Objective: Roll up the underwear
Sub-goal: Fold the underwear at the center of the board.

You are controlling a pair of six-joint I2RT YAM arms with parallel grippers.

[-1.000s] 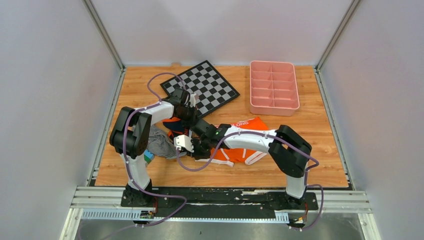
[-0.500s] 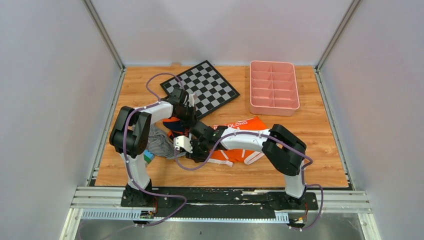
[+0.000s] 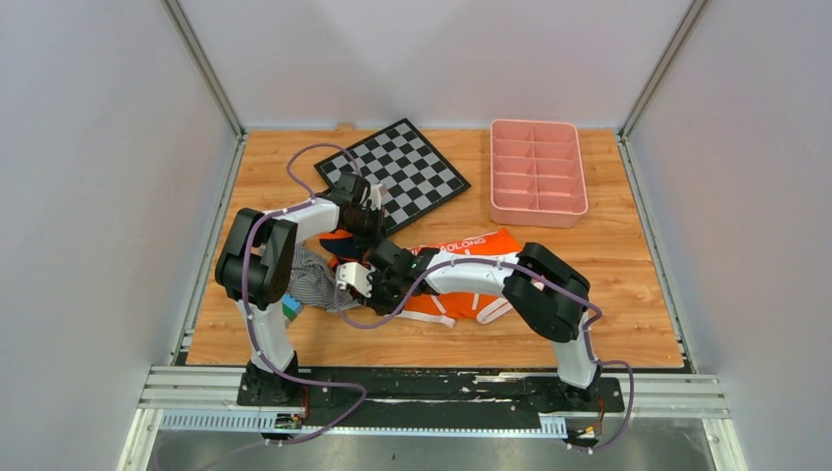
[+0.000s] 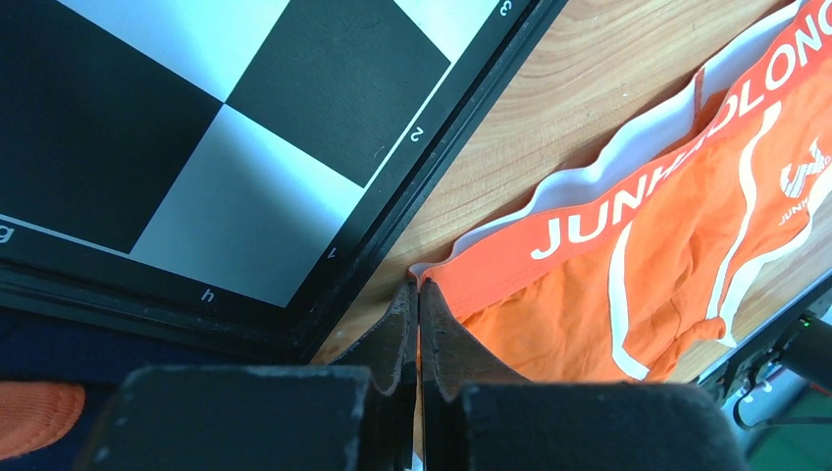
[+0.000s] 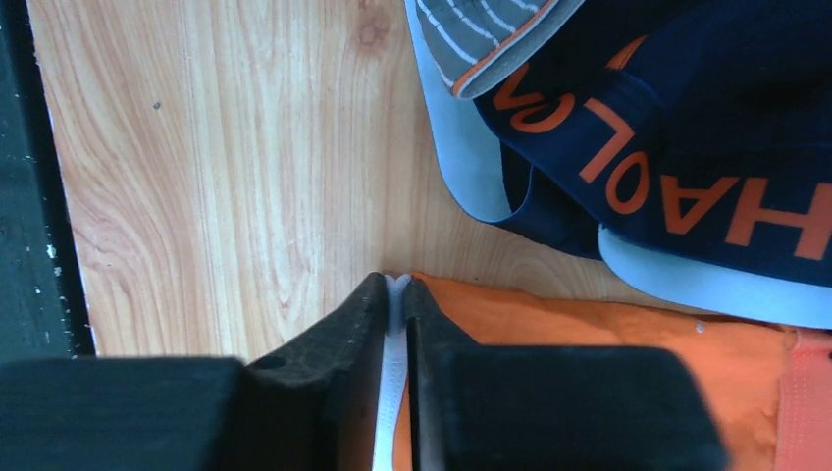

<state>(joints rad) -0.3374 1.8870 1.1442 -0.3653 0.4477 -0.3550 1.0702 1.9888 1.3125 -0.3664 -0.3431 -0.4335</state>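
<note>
The orange underwear [image 3: 461, 277] lies spread on the wooden table, its lettered waistband toward the back. In the left wrist view my left gripper [image 4: 418, 287] is shut, its tips pinching the waistband corner of the underwear [image 4: 628, 285] right beside the chessboard's edge. In the right wrist view my right gripper [image 5: 396, 283] is shut on the underwear [image 5: 608, 343], with a strip of white trim pressed between its fingers. From above, the left gripper [image 3: 378, 235] and right gripper [image 3: 368, 291] both hold the garment's left end.
A navy pair with orange lettering [image 5: 687, 128] and a grey striped garment [image 3: 312, 280] lie just left of the grippers. The chessboard [image 3: 392, 175] sits at the back, a pink compartment tray [image 3: 537, 172] at the back right. The table's front edge [image 5: 20, 196] is close.
My right arm has shifted left and slightly back, drawing the orange fabric with it; more of the waistband lettering shows. The left arm has barely moved.
</note>
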